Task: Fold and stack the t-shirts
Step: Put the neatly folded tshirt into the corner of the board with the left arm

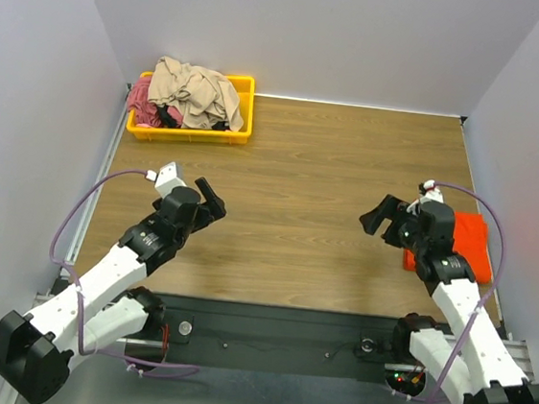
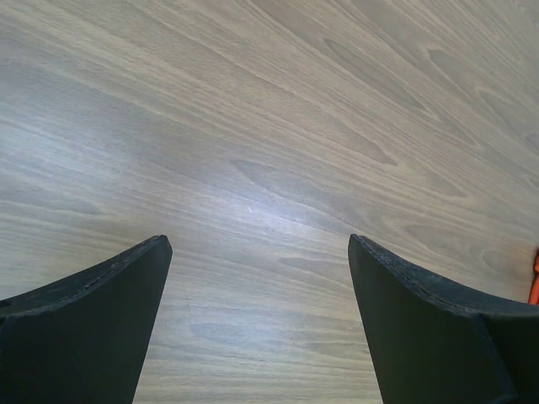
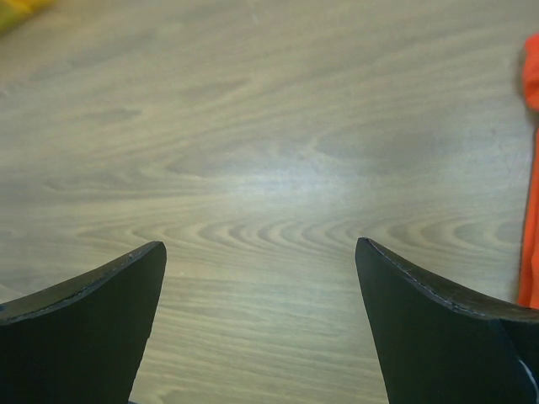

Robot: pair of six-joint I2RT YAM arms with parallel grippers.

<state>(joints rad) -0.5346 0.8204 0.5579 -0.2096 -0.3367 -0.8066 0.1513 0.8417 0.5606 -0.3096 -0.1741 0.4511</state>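
A beige t-shirt (image 1: 196, 90) lies crumpled on a dusty-pink one (image 1: 143, 102) in the yellow tray (image 1: 243, 112) at the back left. An orange-red t-shirt (image 1: 472, 243) lies folded flat at the right edge of the table, partly under the right arm; its edge shows as an orange-red t-shirt strip (image 3: 531, 194) in the right wrist view and a sliver (image 2: 536, 278) in the left wrist view. My left gripper (image 1: 214, 199) hovers open over bare wood at left of centre. My right gripper (image 1: 381, 219) is open too, just left of the orange-red shirt. Both grippers (image 2: 259, 244) (image 3: 261, 246) hold nothing.
The wooden table (image 1: 299, 195) is walled in by grey panels at the back and sides. A dark rail (image 1: 275, 333) with the arm bases runs along the near edge. Something dark (image 1: 168, 114) lies among the clothes in the tray.
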